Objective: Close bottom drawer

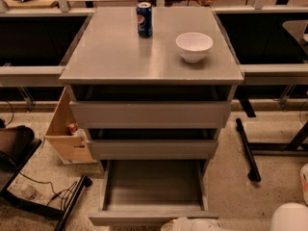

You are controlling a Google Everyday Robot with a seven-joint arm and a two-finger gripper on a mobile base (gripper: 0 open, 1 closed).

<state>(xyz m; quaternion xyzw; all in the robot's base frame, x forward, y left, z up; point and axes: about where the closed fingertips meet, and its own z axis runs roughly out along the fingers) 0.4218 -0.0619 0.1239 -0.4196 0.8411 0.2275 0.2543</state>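
The bottom drawer point(154, 184) is pulled far out, lowest in the grey bench point(115, 57). The white arm point(288, 218) bends low at the bottom right. The gripper point(190, 224) is right by the drawer's front edge, mostly cut off. I cannot tell if it is apart or together.

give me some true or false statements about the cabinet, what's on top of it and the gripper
1. The bottom drawer is pulled open and empty. True.
2. The Pepsi can lies on its side. False: it stands upright on the cabinet top.
3. The white bowl sits right of the can. True.
4. The middle drawer is out as far as the bottom one. False: it sits much further in.
5. The gripper holds the bowl. False: the gripper is by the drawer front, mostly cut off at the bottom edge, and the bowl sits on the cabinet top.
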